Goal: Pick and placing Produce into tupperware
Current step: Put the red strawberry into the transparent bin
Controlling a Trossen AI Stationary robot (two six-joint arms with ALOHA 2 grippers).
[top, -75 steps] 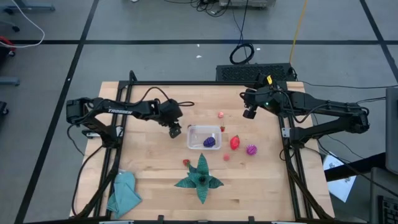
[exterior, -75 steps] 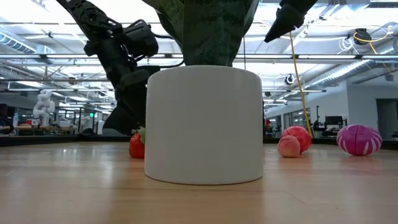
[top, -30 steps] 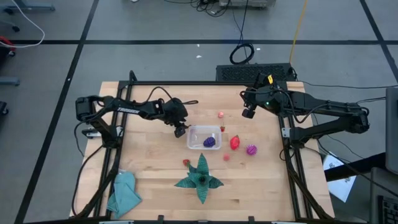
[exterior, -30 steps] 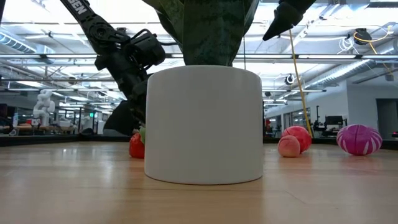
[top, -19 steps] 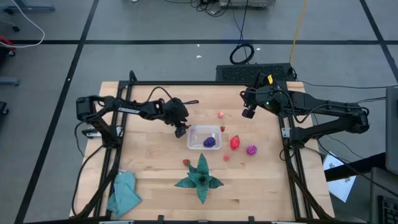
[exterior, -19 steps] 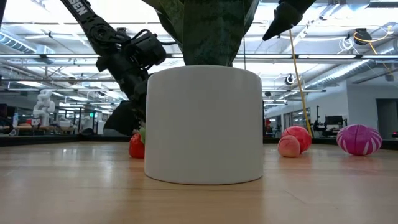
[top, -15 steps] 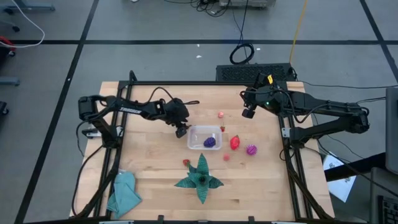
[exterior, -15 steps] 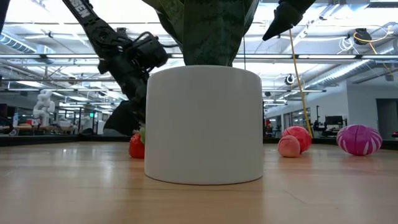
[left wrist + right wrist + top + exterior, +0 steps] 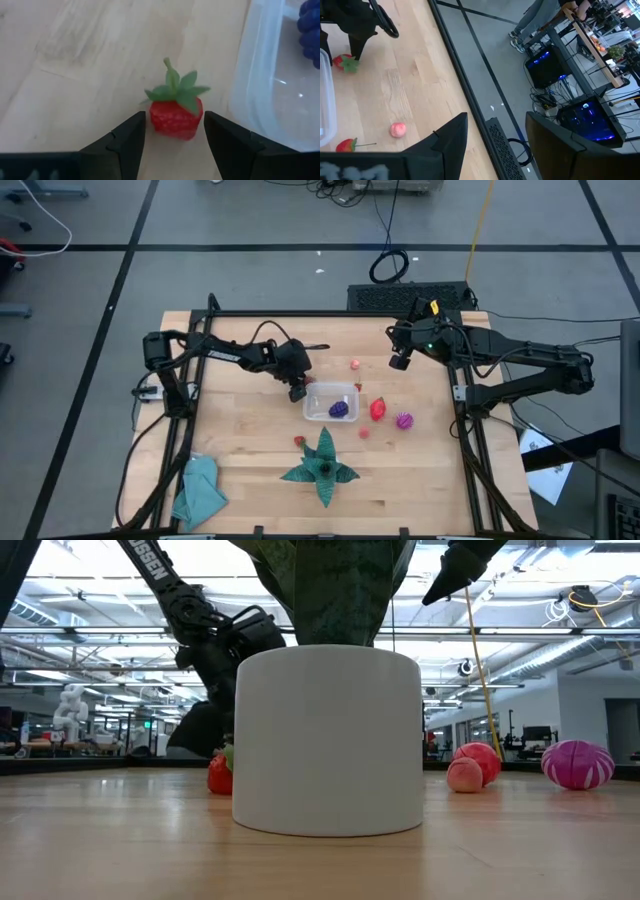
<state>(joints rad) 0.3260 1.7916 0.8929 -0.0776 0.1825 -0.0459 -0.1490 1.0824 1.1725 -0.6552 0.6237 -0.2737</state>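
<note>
A red strawberry (image 9: 175, 112) with green leaves lies on the wooden table, right beside the left wall of the clear tupperware (image 9: 330, 402). A purple grape bunch (image 9: 340, 409) lies inside the tupperware. My left gripper (image 9: 175, 135) is low over the strawberry, open, with one finger on each side of it; I see no touch. In the high view my left gripper (image 9: 297, 392) partly hides the strawberry. My right gripper (image 9: 400, 362) waits open, raised over the table's far right part, holding nothing.
Loose produce lies right of the tupperware: a pink ball (image 9: 354, 363), a strawberry (image 9: 357, 387), a red fruit (image 9: 377, 409), a magenta ball (image 9: 403, 420) and a pink piece (image 9: 364, 433). Another strawberry (image 9: 300, 441) lies by the potted green plant (image 9: 322, 467). A teal cloth (image 9: 198, 490) sits near left.
My left gripper has gone a little toward the table's right edge, closer to the tupperware's left wall, and has sunk slightly. Its finger gap looks the same. The tupperware and the loose produce have stayed in place.
</note>
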